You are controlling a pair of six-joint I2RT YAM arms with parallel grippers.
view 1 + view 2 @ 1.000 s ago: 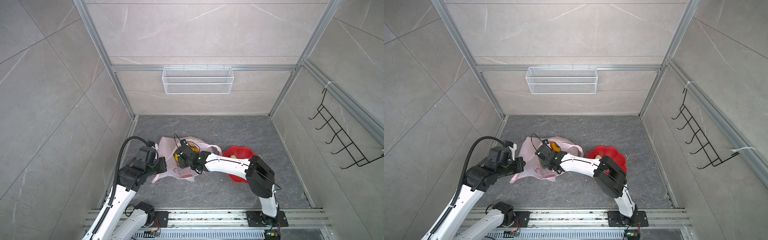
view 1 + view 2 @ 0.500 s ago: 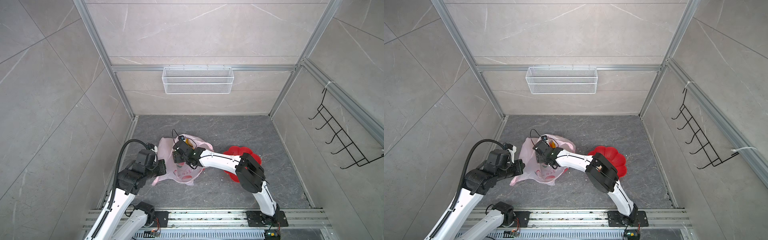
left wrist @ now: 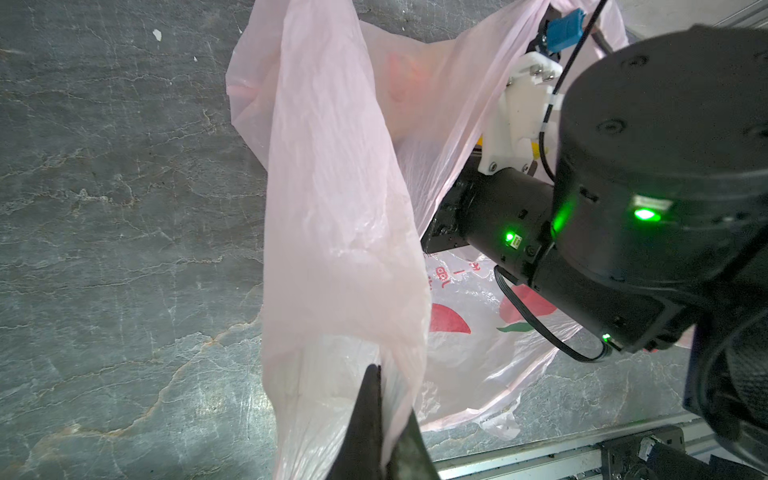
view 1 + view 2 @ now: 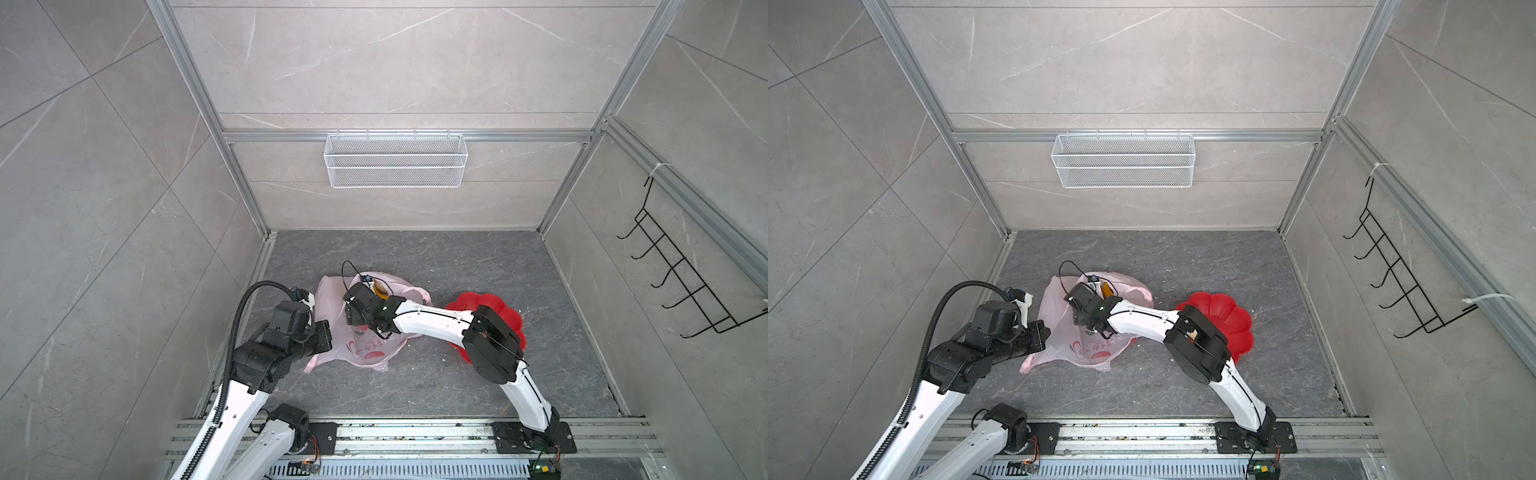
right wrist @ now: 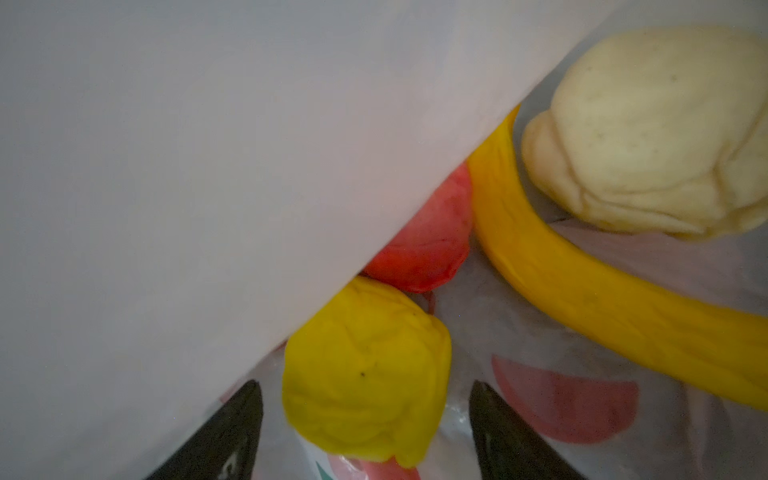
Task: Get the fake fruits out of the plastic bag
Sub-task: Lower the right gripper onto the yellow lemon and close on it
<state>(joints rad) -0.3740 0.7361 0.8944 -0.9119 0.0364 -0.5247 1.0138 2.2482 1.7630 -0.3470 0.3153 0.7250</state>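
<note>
In both top views I see the plastic bag (image 4: 368,345) (image 4: 1088,349) lying crumpled on the grey table (image 4: 457,257). A red dish (image 4: 513,309) sits just beside the bag, on the side away from my left arm. My left gripper (image 4: 327,337) meets the bag's left edge. My right arm (image 4: 428,322) reaches across the dish, and its end is sunk into the bag's open mouth.

From the left wrist camera, the left gripper (image 3: 384,419) is clenched on a fold of the bag's thin pink film (image 3: 332,208), which is drawn up in a taut sheet. The black wrist of the right arm (image 3: 503,216) pokes into the bag behind that sheet.

From the right wrist camera, I am looking inside the bag. The right gripper (image 5: 368,417) is released, its two dark jaws spread wide on either side of a yellow lump (image 5: 365,365), with a thin gap at each side. A red ball (image 5: 428,241) lies just beyond the lump, touching it. A long yellow banana (image 5: 582,299) curves beside both, and a beige lump (image 5: 644,133) rests against the banana. A blurred fold of bag film (image 5: 166,166) covers the rest.
</note>
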